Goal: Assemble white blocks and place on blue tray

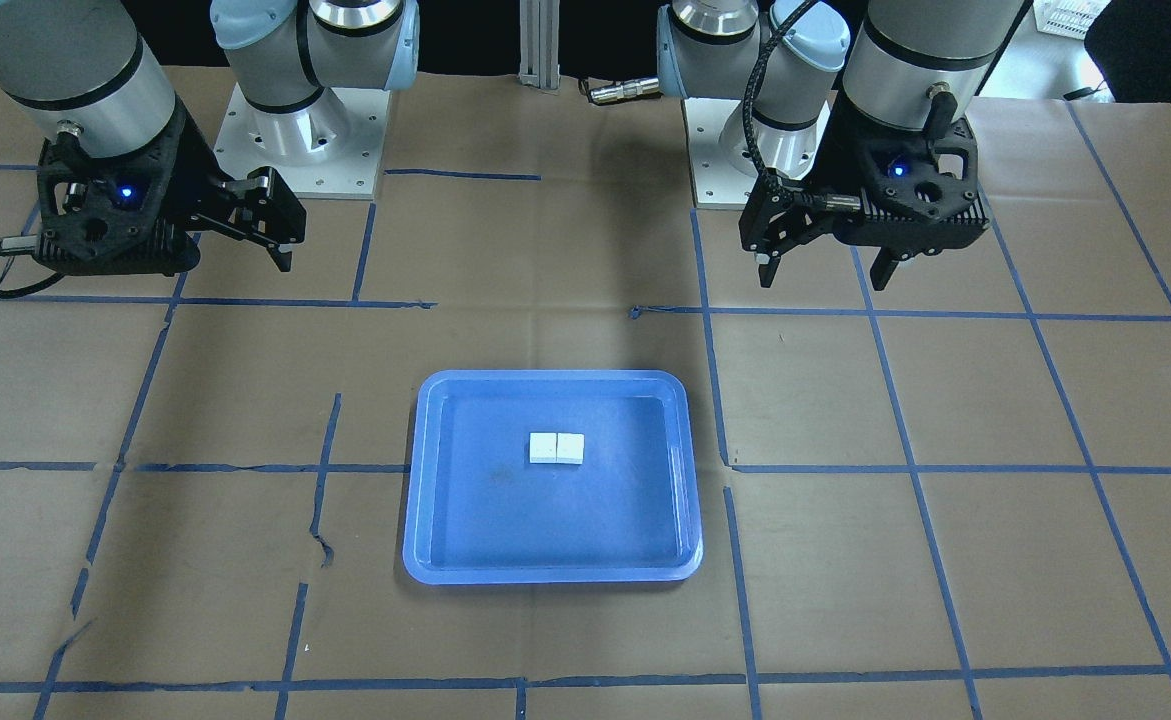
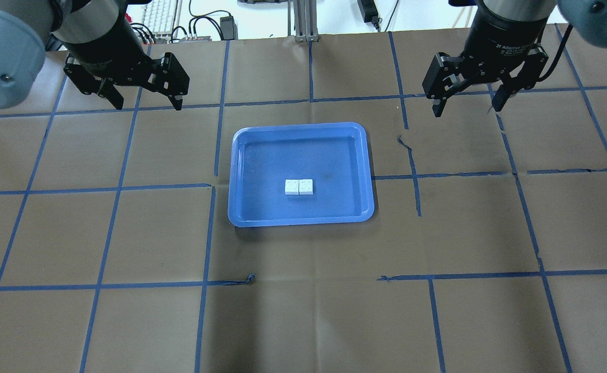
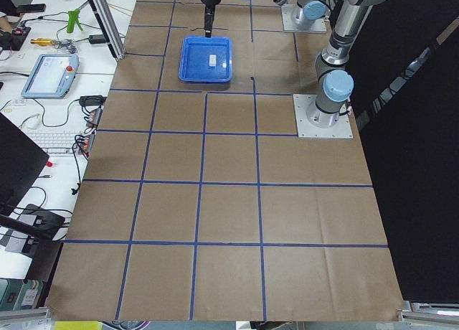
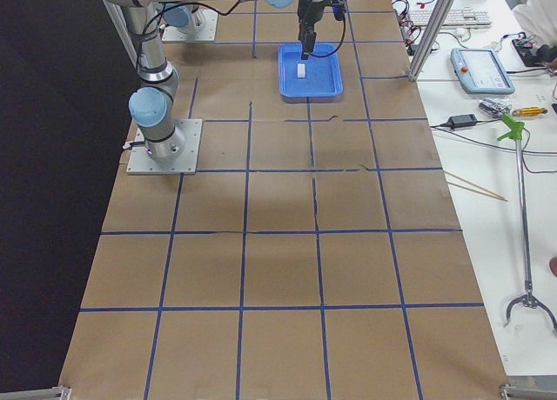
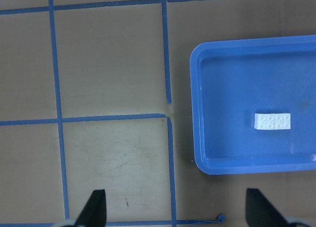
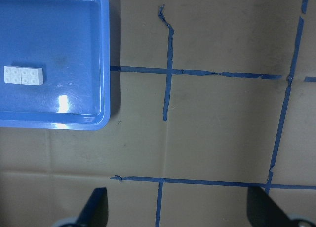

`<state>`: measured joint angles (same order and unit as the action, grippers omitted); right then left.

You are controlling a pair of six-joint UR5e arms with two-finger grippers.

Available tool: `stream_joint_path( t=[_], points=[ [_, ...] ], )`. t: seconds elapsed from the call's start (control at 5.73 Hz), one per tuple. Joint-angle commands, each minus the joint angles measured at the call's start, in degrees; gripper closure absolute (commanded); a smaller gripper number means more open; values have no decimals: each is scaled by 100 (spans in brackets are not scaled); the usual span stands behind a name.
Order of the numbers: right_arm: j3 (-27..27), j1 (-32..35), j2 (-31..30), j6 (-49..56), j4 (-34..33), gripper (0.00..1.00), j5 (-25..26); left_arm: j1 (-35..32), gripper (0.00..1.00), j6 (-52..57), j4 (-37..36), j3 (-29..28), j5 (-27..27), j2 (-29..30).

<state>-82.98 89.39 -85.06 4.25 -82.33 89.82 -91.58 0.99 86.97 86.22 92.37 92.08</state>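
Note:
The two white blocks [image 2: 299, 187] lie side by side, touching, studs up, near the middle of the blue tray [image 2: 300, 221]. They also show in the front view [image 1: 556, 448] inside the tray [image 1: 555, 575], in the left wrist view [image 5: 272, 121] and in the right wrist view [image 6: 22, 75]. My left gripper [image 2: 145, 103] is open and empty, raised above the table to the left of the tray. My right gripper [image 2: 466, 109] is open and empty, raised to the right of the tray. Neither touches the tray or the blocks.
Brown paper with a blue tape grid [image 2: 215, 145] covers the table. The arms' white base plates [image 1: 295, 150] stand at the robot's side. A bench with a keyboard [image 3: 61, 140] and a pendant [image 3: 50, 75] runs along the table's far edge.

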Motion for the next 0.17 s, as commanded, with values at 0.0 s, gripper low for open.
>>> stream_joint_path(
  t=[0.0],
  points=[
    [-7, 0, -2, -12, 6, 0, 0, 0, 1, -2, 5, 0, 0, -6]
  ],
)
